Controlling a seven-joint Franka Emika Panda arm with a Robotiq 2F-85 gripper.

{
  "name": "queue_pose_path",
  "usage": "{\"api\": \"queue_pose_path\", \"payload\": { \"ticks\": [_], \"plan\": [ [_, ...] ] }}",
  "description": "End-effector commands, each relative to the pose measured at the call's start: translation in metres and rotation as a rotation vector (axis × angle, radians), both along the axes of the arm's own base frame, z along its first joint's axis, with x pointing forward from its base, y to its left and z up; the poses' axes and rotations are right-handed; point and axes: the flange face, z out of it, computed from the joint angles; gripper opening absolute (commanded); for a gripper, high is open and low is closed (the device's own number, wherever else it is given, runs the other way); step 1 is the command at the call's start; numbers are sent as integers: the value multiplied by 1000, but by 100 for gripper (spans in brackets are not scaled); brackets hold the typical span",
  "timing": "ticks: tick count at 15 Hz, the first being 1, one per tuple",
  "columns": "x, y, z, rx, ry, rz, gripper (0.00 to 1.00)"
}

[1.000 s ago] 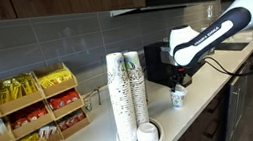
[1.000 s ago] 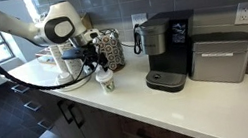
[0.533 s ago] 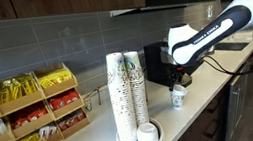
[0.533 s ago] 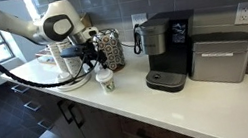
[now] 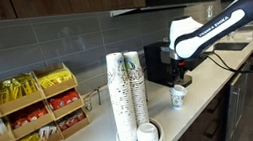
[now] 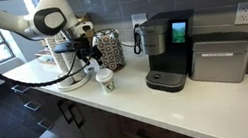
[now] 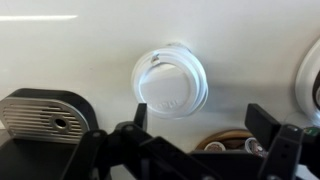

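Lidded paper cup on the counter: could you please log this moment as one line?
lidded paper cup: upright on counter, unheld | claw: open, above it

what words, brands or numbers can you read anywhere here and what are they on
No text reads clearly in any view.
stacked paper cups: a round green mark, too small to read.
small cup: faint marks on its lid, blurred.
snack packets in the rack: printing too small to read.
coffee machine screen: too small to read.
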Motion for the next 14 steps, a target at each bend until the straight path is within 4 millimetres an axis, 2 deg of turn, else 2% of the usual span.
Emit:
{"api": "queue_pose_path", "payload": {
  "ticks": [1,8,9,14],
  "plan": [
    [-30,6,20,-20,-14,-14,100],
    [-60,20,56,-37,-85,-15,100],
    [-43,17,53,-14,-85,2,100],
    [-53,20,59,-19,-98,1,100]
  ]
}}
